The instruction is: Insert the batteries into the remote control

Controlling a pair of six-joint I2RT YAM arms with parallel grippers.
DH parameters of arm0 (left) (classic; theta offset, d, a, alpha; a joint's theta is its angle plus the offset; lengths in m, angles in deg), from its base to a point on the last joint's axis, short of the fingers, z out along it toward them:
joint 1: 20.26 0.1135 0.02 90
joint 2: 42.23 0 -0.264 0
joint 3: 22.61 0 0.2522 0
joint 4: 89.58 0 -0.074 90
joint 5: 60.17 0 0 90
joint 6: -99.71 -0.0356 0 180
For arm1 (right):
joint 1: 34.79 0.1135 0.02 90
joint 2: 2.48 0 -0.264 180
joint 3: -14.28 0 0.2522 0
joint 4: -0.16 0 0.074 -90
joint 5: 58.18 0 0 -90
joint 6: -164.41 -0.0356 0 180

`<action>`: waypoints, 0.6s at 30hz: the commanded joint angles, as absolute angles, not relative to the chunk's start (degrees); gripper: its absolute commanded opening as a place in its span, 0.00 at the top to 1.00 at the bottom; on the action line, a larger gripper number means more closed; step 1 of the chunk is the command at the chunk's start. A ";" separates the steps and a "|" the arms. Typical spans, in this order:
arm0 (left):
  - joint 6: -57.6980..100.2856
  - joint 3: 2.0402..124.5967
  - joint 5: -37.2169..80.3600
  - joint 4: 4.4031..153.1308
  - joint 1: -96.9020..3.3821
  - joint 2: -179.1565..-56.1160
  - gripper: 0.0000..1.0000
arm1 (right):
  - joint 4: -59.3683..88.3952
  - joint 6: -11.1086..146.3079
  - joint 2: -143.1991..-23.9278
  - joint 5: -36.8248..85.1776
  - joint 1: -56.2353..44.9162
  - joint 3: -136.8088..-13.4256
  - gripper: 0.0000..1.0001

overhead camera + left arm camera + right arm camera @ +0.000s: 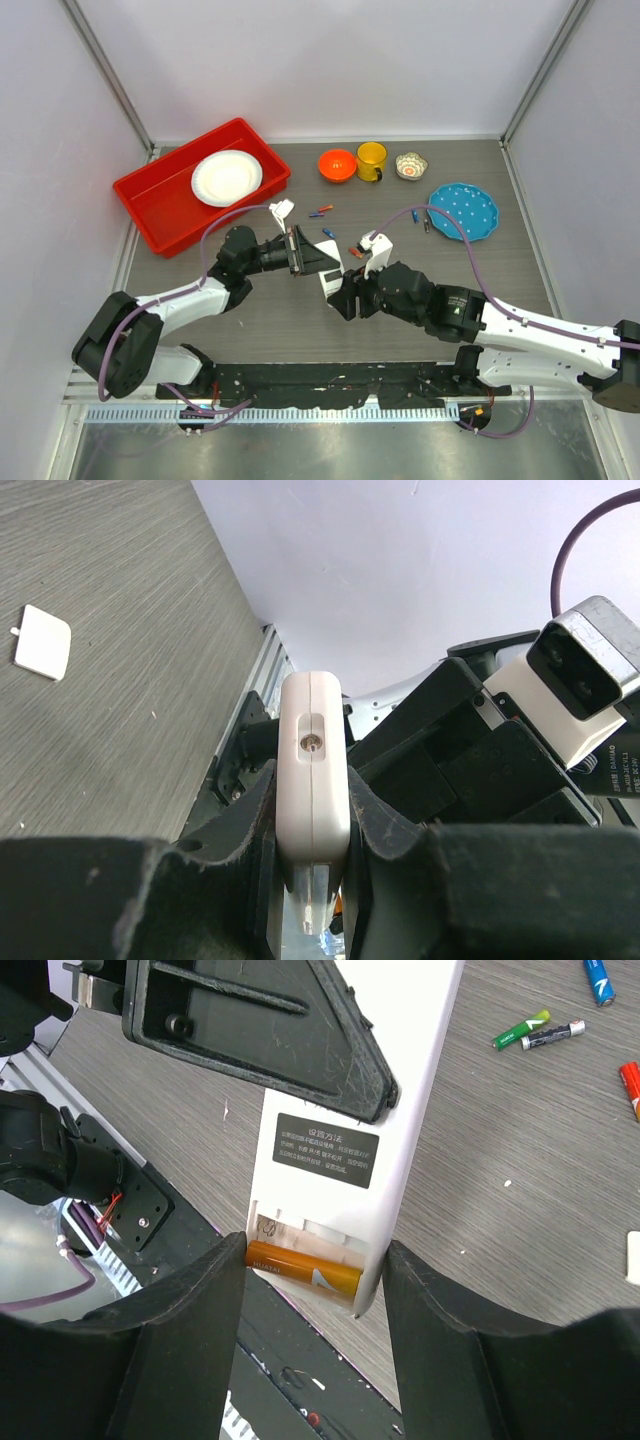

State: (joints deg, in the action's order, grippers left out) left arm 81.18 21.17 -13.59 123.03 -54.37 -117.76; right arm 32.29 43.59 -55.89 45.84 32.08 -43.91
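The white remote control (328, 282) hangs above the table with my left gripper (312, 255) shut on its sides (314, 770). Its plain back with a dark label (400, 1090) faces the right wrist camera, and the battery compartment is uncovered. An orange battery (303, 1266) lies across that compartment, one end sticking out. My right gripper (315, 1252) straddles this end of the remote: one finger (190, 1310) presses the battery's end, the other (440, 1310) meets the remote's edge. Loose batteries lie on the table: green (520, 1030), silver-black (553, 1032), blue (598, 980) and red (632, 1085).
A small white cover piece (42, 642) lies on the table. At the back stand a red tray (160, 200) with a white plate (226, 177), an orange bowl (337, 164), a yellow mug (371, 159), a small patterned bowl (411, 165) and a blue plate (464, 210).
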 commanded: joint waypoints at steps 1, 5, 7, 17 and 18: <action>81.96 21.82 -14.64 126.15 -54.27 -115.09 1.00 | 32.46 43.74 -55.57 46.85 31.75 -43.25 0.54; 82.22 22.44 -14.64 126.15 -54.19 -114.83 1.00 | 33.43 44.00 -56.44 47.11 31.66 -43.51 0.54; 82.40 22.79 -14.81 125.97 -54.19 -114.74 1.00 | 34.31 44.44 -56.89 47.37 31.66 -43.60 0.54; 83.10 23.84 -15.26 126.06 -54.10 -114.65 1.00 | 35.80 44.18 -59.43 47.90 31.22 -44.39 0.82; 83.19 23.84 -15.26 126.06 -54.19 -114.65 1.00 | 36.06 44.18 -59.61 47.81 31.22 -44.48 0.83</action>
State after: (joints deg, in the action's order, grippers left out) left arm 80.17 21.17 -13.28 121.48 -54.02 -117.43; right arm 31.83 43.59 -57.62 46.06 31.74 -43.95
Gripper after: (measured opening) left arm 0.260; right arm 0.593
